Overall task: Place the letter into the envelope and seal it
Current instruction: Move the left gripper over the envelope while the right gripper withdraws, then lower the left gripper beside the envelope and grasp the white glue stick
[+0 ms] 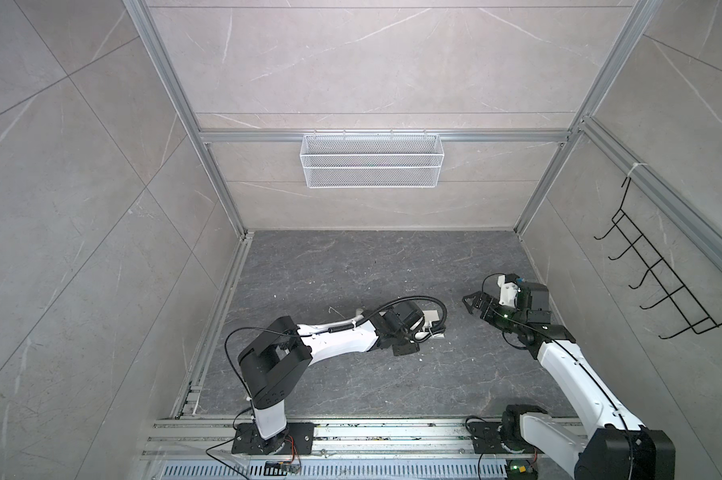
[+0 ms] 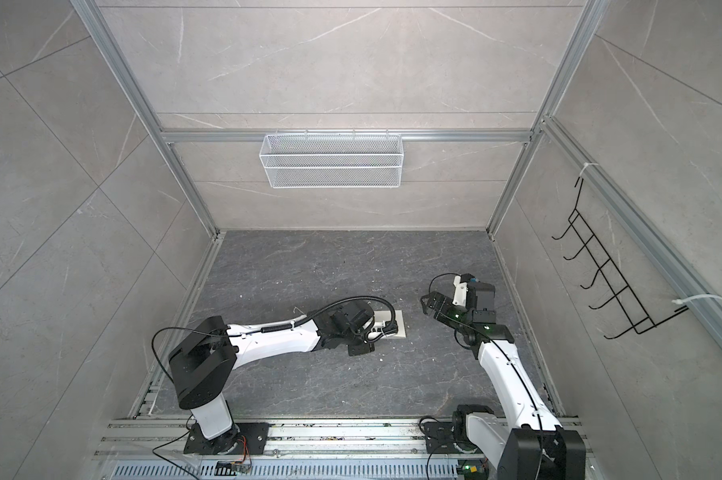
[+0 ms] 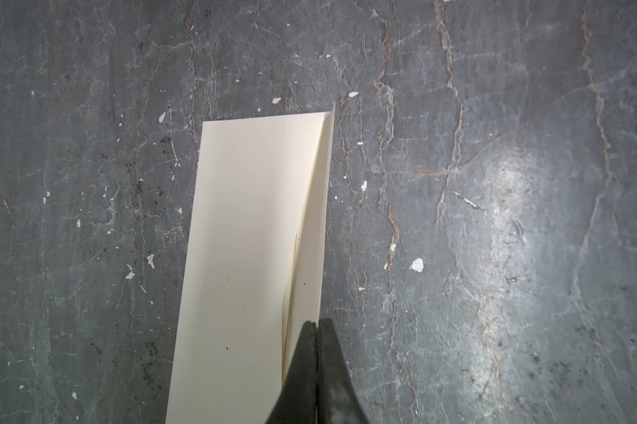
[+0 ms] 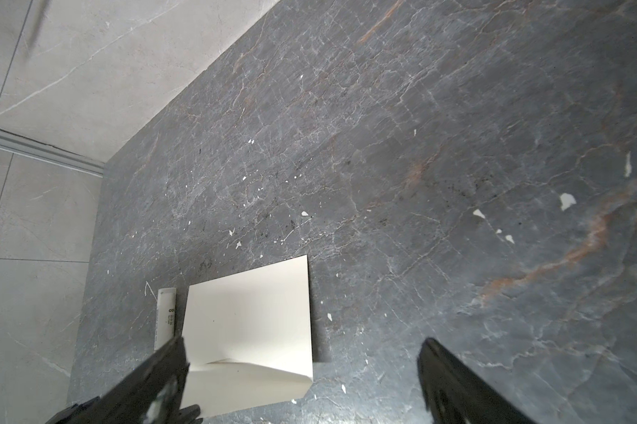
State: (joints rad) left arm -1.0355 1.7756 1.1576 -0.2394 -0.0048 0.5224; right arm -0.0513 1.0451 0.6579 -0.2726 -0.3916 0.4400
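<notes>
The cream-white envelope (image 3: 243, 238) lies flat on the dark stone table, its pointed flap folded over along one long edge. My left gripper (image 3: 317, 323) is shut, its tips pressed together on the flap at that edge. In both top views the left wrist hides most of the envelope; only a corner (image 1: 434, 322) (image 2: 397, 322) shows. My right gripper (image 1: 471, 305) (image 2: 428, 305) is open to the right of the envelope and holds nothing. In the right wrist view the envelope (image 4: 251, 315) lies by one finger (image 4: 155, 381) of the right gripper (image 4: 302, 343). The letter is hidden.
A small white tube (image 4: 166, 315) lies beside the envelope on its far side from the right arm. A white wire basket (image 1: 369, 160) hangs on the back wall. A black hook rack (image 1: 663, 282) hangs on the right wall. Paper flecks dot the table.
</notes>
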